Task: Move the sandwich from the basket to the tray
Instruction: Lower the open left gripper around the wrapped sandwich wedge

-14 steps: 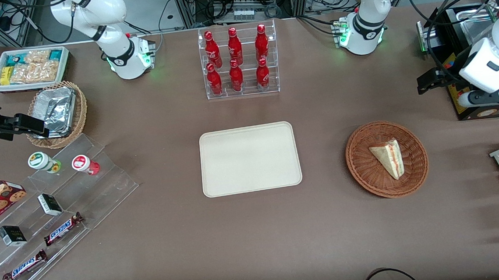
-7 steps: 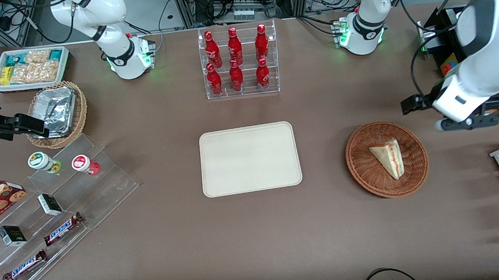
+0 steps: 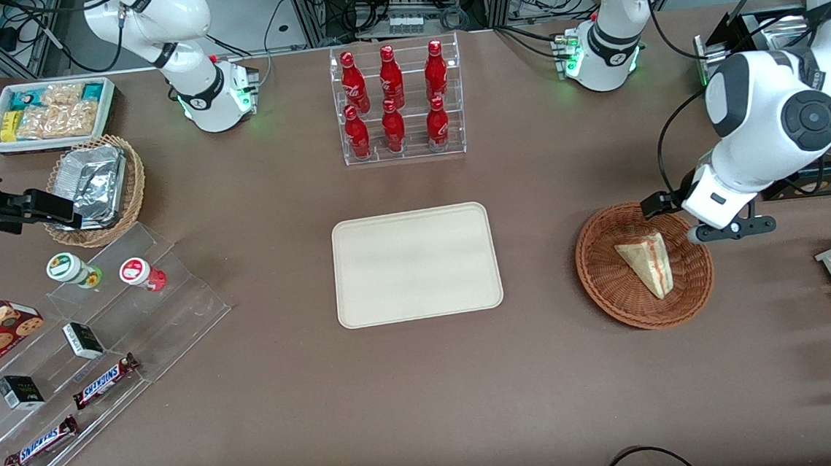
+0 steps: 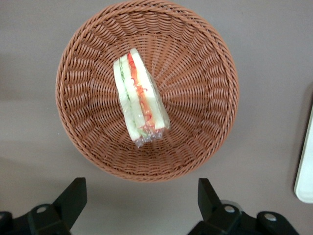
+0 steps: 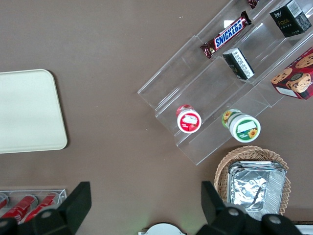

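The sandwich (image 3: 646, 263), a plastic-wrapped triangular wedge with red and green filling lines visible, is seen lying in the reddish-brown woven basket (image 3: 609, 278), which is set on the brown table (image 3: 427, 393) toward the working arm's end. The gripper (image 4: 139, 203) is held above the basket's rim, clear of the sandwich, with its black fingers (image 4: 72, 199) spread wide and nothing between them. The cream tray (image 3: 416, 263) is placed beside the basket, well apart from it.

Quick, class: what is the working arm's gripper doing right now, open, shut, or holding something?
Left gripper: open and holding nothing, poised above the wicker basket, whose sandwich lies untouched.
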Controlling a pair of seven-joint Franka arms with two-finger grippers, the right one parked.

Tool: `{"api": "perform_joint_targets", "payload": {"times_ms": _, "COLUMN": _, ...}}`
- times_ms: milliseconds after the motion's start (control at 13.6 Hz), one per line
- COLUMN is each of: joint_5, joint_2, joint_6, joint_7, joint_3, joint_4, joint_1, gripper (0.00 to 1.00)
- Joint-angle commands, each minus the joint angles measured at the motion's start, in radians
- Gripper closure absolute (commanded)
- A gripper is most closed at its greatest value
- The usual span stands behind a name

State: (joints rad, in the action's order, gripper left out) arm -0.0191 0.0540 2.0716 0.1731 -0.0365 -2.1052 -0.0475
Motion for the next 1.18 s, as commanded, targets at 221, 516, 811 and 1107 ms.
{"api": "perform_joint_targets", "payload": {"times_ms": 221, "joint_5": 0.002, "joint_2": 0.076, "joint_6": 0.125, "joint_7": 0.336, "joint_3": 0.004, "joint_4": -0.016, "joint_1": -0.003, "gripper": 0.00}}
{"api": "perform_joint_targets", "payload": {"times_ms": 516, "joint_5": 0.002, "joint_2": 0.125, "joint_6": 0.185, "joint_7": 0.372, "joint_3": 0.006, "joint_4": -0.018, "joint_1": 0.000, "gripper": 0.00}}
{"api": "perform_joint_targets", "payload": {"times_ms": 811, "joint_5": 0.002, "joint_2": 0.168, "joint_6": 0.211, "joint_7": 0.371, "joint_3": 0.010, "joint_4": -0.019, "joint_1": 0.000, "gripper": 0.00}}
{"api": "perform_joint_targets", "payload": {"times_ms": 1107, "joint_5": 0.002, "joint_2": 0.216, "joint_6": 0.246, "joint_7": 0.371, "joint_3": 0.010, "joint_4": -0.019, "joint_1": 0.000, "gripper": 0.00}}
